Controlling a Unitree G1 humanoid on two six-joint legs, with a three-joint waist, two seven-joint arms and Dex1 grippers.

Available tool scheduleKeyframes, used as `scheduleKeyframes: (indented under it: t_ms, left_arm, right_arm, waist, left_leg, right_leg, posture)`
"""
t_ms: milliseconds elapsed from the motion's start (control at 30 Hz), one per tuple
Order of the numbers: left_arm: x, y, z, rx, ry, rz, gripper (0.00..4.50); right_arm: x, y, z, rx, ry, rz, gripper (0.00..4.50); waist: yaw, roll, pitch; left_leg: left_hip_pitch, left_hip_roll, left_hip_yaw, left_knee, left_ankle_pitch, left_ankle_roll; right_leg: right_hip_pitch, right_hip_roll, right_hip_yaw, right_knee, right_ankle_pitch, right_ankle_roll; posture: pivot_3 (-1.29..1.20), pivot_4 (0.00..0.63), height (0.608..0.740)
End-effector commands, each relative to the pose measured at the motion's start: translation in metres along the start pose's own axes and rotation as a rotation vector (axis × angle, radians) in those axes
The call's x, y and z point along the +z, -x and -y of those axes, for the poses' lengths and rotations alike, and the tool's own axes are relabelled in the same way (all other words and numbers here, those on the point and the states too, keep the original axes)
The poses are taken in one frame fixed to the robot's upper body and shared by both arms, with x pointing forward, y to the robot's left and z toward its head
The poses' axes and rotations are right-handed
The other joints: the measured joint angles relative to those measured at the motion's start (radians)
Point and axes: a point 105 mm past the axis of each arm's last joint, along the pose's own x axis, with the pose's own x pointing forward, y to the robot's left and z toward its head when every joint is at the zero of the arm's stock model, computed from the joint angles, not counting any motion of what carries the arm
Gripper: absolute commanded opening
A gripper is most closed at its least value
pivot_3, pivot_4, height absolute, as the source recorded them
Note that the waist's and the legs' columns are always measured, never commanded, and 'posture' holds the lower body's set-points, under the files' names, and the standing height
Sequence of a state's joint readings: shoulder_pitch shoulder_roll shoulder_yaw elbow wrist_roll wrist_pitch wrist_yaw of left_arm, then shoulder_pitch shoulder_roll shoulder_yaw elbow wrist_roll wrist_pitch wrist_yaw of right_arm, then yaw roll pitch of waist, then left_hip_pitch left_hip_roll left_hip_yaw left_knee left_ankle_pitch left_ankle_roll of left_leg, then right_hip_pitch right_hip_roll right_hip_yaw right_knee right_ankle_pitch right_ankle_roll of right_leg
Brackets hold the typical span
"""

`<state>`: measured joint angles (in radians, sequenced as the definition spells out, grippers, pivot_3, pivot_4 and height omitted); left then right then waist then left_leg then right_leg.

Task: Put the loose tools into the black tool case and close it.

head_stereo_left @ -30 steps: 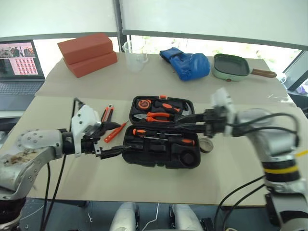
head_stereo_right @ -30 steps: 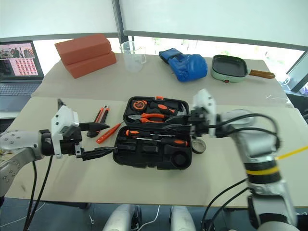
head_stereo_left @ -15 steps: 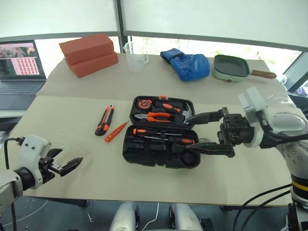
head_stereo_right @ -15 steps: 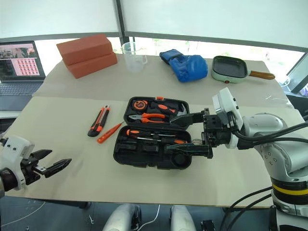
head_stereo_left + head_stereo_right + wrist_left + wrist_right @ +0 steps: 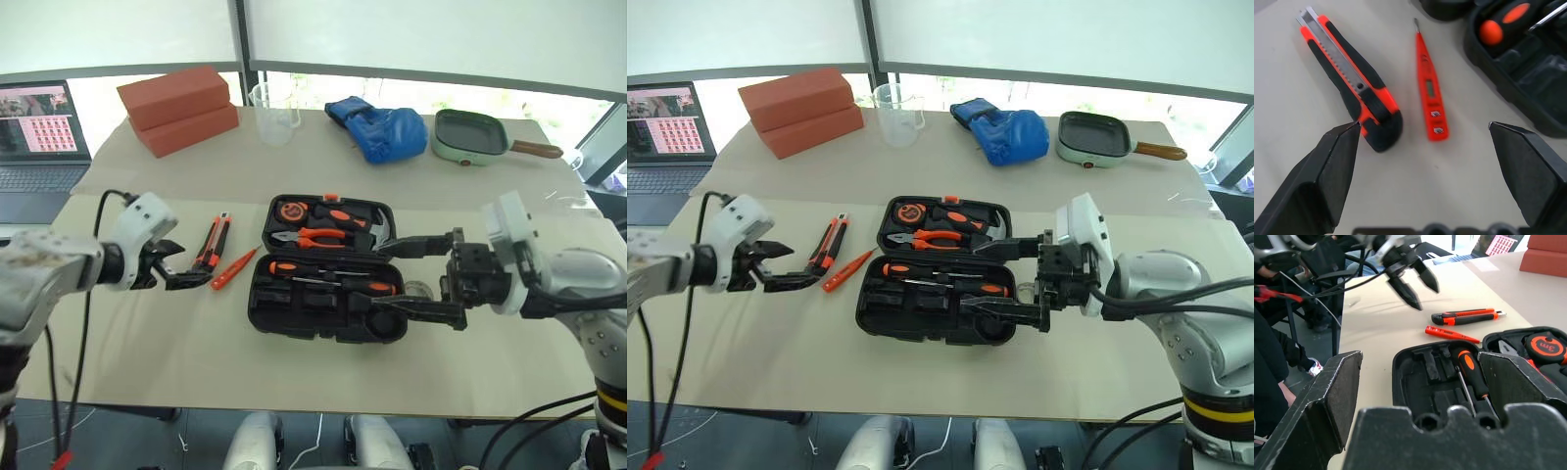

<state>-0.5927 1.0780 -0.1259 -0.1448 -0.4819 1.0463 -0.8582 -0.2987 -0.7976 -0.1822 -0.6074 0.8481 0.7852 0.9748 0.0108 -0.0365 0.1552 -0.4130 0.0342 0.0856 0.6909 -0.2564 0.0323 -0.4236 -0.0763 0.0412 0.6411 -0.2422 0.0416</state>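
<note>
robot test lab or office workspace. beige table (image 5: 294,166) by large windows with white blinds (image 5: 431,39). open laptop (image 5: 39,132) at side. odd mix of props on table: red bricks (image 5: 178,108), clear beaker (image 5: 275,113), blue glove (image 5: 382,129), green pan (image 5: 470,137), tool case (image 5: 328,266). right wrist view: cables, chair legs, person seated beside table (image 5: 1273,382).

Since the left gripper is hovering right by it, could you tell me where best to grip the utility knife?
Probably across the thick black-and-orange handle of the utility knife, away from its slim metal tip. It lies flat on the table, free of the tester screwdriver beside it, so the open left gripper could descend from above, fingers straddling the narrow sides.
</note>
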Motion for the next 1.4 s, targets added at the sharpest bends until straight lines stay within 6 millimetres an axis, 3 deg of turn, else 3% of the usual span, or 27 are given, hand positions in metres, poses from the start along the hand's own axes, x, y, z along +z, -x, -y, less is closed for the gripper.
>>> scheduleKeyframes:
  t_ms: [33, 233, 500, 867, 1000, 1300, 1400]
  left_arm:
    - [0.01, -0.023, -0.005, -0.012, -0.03, -0.061, 4.5]
    - [0.023, -0.045, 0.003, -0.095, -0.075, -0.132, 4.5]
    - [0.029, -0.056, 0.008, -0.137, -0.145, -0.167, 4.5]
    - [0.015, -0.071, 0.026, -0.205, -0.169, -0.253, 4.5]
    - [0.004, -0.073, 0.027, -0.2, -0.163, -0.304, 3.58]
    - [-0.011, -0.072, 0.033, -0.233, -0.154, -0.339, 0.45]
    - [-0.012, -0.071, 0.027, -0.205, -0.136, -0.34, 0.43]
  right_arm:
    - [0.006, -0.002, -0.009, -0.031, 0.059, 0.024, 4.42]
    - [0.0, -0.001, -0.013, -0.083, 0.052, 0.02, 4.42]
    - [-0.005, -0.001, -0.02, -0.142, 0.03, 0.038, 4.42]
    - [-0.006, 0.001, -0.019, -0.19, 0.017, 0.051, 4.42]
    - [-0.005, 0.001, -0.017, -0.195, 0.017, 0.055, 4.5]
    - [-0.004, 0.003, -0.015, -0.18, 0.042, 0.02, 4.5]
    - [-0.003, 0.003, -0.014, -0.178, 0.054, 0.014, 4.5]
  waist:
    - [0.002, 0.0, 0.0]
    - [-0.002, -0.002, 0.001]
    - [-0.001, -0.002, 0.001]
    - [0.0, -0.002, 0.001]
    - [0.0, -0.002, 0.001]
    - [0.0, -0.002, 0.001]
    - [-0.001, -0.002, 0.001]
  left_leg:
    - [-0.001, -0.001, 0.001, 0.001, 0.0, 0.0]
    - [-0.004, -0.001, -0.001, 0.004, 0.0, 0.001]
    - [-0.004, -0.001, -0.004, 0.004, 0.0, 0.001]
    - [-0.005, -0.001, -0.005, 0.005, -0.001, 0.001]
    - [-0.005, -0.001, -0.005, 0.005, -0.001, 0.001]
    - [-0.004, -0.001, -0.005, 0.005, -0.001, 0.002]
    - [-0.003, -0.001, -0.005, 0.005, -0.001, 0.002]
  right_leg:
    - [0.001, 0.0, 0.0, 0.0, 0.0, 0.001]
    - [-0.001, 0.0, -0.001, 0.0, 0.0, 0.002]
    - [-0.001, 0.0, 0.0, 0.0, 0.0, 0.002]
    - [-0.001, 0.0, 0.0, 0.0, 0.0, 0.003]
    - [0.0, 0.0, 0.0, 0.0, 0.0, 0.003]
    - [0.0, 0.0, 0.0, 0.0, -0.001, 0.003]
    - [0.001, 0.0, 0.0, 0.001, -0.001, 0.003]
  posture:
    - [0.0, 0.15, 0.738]
    - [0.0, 0.15, 0.738]
    - [0.0, 0.15, 0.738]
    - [0.0, 0.15, 0.738]
    - [0.0, 0.15, 0.738]
    - [0.0, 0.15, 0.738]
    - [0.0, 0.15, 0.738]
